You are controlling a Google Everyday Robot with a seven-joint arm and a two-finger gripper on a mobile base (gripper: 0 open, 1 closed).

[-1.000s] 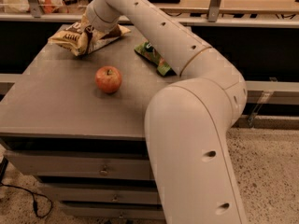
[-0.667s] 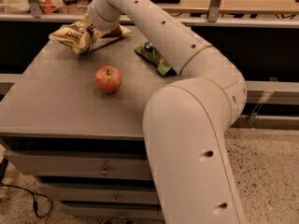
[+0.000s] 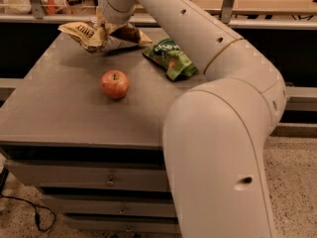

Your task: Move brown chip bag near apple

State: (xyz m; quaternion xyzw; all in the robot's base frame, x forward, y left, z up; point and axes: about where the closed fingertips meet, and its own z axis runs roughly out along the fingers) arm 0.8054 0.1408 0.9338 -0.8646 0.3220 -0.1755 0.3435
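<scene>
The 1 gripper is at the table's far edge, clamped on the 1 brown chip bag, which hangs crumpled just above the grey table. 1 apple sits nearer the front, apart from the bag. 1 green chip bag lies flat to the right. The drawers below are closed, so their contents are hidden.

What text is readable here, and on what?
Brown bag, held by the gripper at the back of the table: dark capitals, roughly "ETT", the rest blurred.
Green bag: white lettering, too blurred to read.
Nothing else visibly carries text.
</scene>
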